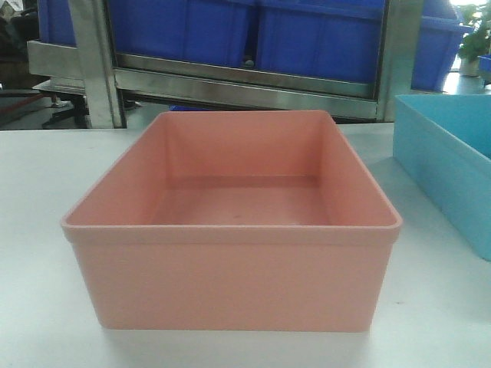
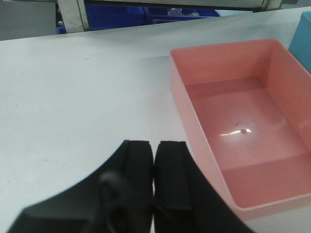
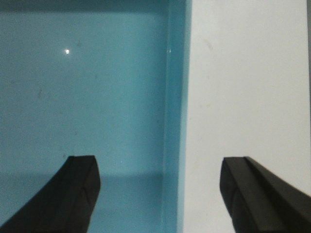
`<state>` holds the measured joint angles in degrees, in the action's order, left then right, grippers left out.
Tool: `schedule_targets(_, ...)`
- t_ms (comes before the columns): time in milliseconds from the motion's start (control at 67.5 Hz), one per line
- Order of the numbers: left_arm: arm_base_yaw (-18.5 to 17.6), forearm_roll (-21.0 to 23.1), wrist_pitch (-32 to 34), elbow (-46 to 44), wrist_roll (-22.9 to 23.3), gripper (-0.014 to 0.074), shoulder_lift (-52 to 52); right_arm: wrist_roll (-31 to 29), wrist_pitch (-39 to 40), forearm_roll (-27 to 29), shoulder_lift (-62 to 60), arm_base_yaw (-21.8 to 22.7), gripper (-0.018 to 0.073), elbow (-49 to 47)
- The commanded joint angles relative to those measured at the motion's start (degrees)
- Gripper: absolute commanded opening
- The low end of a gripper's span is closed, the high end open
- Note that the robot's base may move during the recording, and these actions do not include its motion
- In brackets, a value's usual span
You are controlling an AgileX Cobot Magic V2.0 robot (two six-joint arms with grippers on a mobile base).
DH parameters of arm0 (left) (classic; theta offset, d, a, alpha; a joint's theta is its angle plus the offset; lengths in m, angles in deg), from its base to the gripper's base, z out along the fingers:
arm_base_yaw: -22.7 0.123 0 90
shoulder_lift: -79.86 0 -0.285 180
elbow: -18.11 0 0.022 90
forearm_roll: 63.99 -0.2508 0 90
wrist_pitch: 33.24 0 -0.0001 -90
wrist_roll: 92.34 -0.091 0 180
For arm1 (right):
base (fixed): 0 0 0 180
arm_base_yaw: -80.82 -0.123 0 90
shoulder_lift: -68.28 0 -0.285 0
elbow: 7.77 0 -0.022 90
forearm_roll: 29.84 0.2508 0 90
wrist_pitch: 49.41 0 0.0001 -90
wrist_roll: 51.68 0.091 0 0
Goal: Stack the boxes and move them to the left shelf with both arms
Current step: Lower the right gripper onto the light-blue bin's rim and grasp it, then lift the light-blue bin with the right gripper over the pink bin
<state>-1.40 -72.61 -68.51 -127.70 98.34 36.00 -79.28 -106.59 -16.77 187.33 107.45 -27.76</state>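
Left pincer point(image 2: 154, 148): fingers pressed together, poised above the table point(image 2: 73, 87); the pink tub point(image 2: 243, 126) stands just to its right. Right pincer point(image 3: 160, 165): fingers wide apart, straddling a side wall of the blue tub point(image 3: 73, 87), with one finger over the tub's inside and the other over bare table. Beyond both tubs, past the table's far edge, stands the shelf point(image 1: 245, 77), with crates point(image 1: 184, 31) behind its front bar.

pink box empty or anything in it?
Empty. The pink box shows a bare floor in front and left wrist views, only a glint.
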Motion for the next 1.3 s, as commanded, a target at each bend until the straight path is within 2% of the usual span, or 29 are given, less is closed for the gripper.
schedule_targets(0, -0.47, -0.47, 4.07, -1.64, -0.13, -0.0007, -0.43, -0.70, 4.98, 1.23, -1.20, 0.49, 0.0615, -3.57)
schedule_targets(163, -0.47, -0.47, 4.07, -1.64, -0.13, -0.0007, -0.56, -0.70, 8.58, 0.57, 2.33, 0.49, 0.0615, -4.21)
schedule_targets(474, -0.47, -0.47, 4.06, -1.64, -0.13, -0.0007, -0.56, -2.80, 6.89, 0.15, 6.57, 0.49, 0.0607, -4.21)
schedule_targets(578, -0.47, -0.47, 3.97, -1.64, -0.13, -0.0007, -0.56, -2.80, 6.62, -0.25, 6.87, 0.49, 0.0506, -4.21)
schedule_targets(740, -0.47, -0.28, 3.83, -1.64, -0.13, -0.0007, -0.56, -2.80, 5.22, -0.64, 7.53, 0.61, 0.0225, -4.12)
schedule_targets(889, -0.47, 0.19, 3.64, -1.64, -0.13, -0.0007, -0.56, -2.80, 4.89, -1.80, 7.60, 0.96, 0.0041, -4.12)
schedule_targets(1111, -0.47, 1.21, 3.59, -1.64, -0.13, -0.0007, -0.56, -2.56, 5.28, -1.88, 5.93, 0.96, 0.0057, -4.30)
schedule_targets(1288, -0.47, 1.21, 3.59, -1.64, -0.13, -0.0007, -0.56, -1.89, 5.32, 2.12, 0.86, 0.96, 0.0057, -4.84)
